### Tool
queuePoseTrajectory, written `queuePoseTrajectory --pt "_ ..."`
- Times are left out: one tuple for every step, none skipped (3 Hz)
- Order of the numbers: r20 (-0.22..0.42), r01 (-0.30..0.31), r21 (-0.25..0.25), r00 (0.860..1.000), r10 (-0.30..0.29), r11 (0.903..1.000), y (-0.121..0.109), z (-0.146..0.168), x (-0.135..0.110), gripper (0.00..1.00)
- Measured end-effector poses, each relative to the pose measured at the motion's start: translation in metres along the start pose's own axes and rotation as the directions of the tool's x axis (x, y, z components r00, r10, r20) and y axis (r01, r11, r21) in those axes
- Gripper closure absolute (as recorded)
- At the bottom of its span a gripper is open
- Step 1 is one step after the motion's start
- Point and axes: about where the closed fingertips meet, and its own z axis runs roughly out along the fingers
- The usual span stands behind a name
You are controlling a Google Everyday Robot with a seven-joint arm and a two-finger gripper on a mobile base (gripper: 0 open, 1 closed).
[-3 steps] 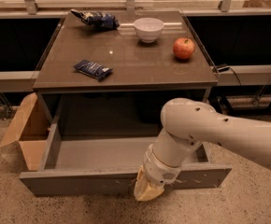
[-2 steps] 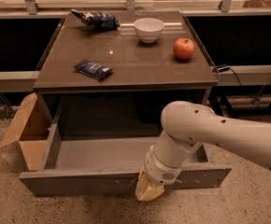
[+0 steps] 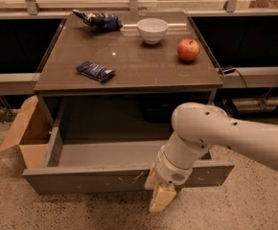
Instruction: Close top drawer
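Note:
The top drawer (image 3: 91, 178) is a wide, shallow grey drawer pulled far out from under the brown table (image 3: 129, 61). Its flat front panel has whitish scratches near the middle. Its inside looks empty. My gripper (image 3: 161, 195) hangs at the end of the white arm (image 3: 215, 135), right in front of the drawer's front panel, a little right of its middle. The cream fingers (image 3: 161, 198) point down and lie against or just before the panel.
On the table stand a white bowl (image 3: 152, 29), a red apple (image 3: 188, 50), a dark snack bag (image 3: 96, 71) and another bag (image 3: 99, 19) at the back. An open cardboard box (image 3: 26, 133) sits on the floor left of the drawer.

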Motion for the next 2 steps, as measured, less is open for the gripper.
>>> queuePoseTrajectory --pt "-0.008 -0.033 0.032 0.999 0.033 0.9989 -0.009 -0.008 0.013 0.00" --pt "0.000 -0.065 0.064 0.998 0.065 0.9958 -0.017 -0.019 0.026 0.00"
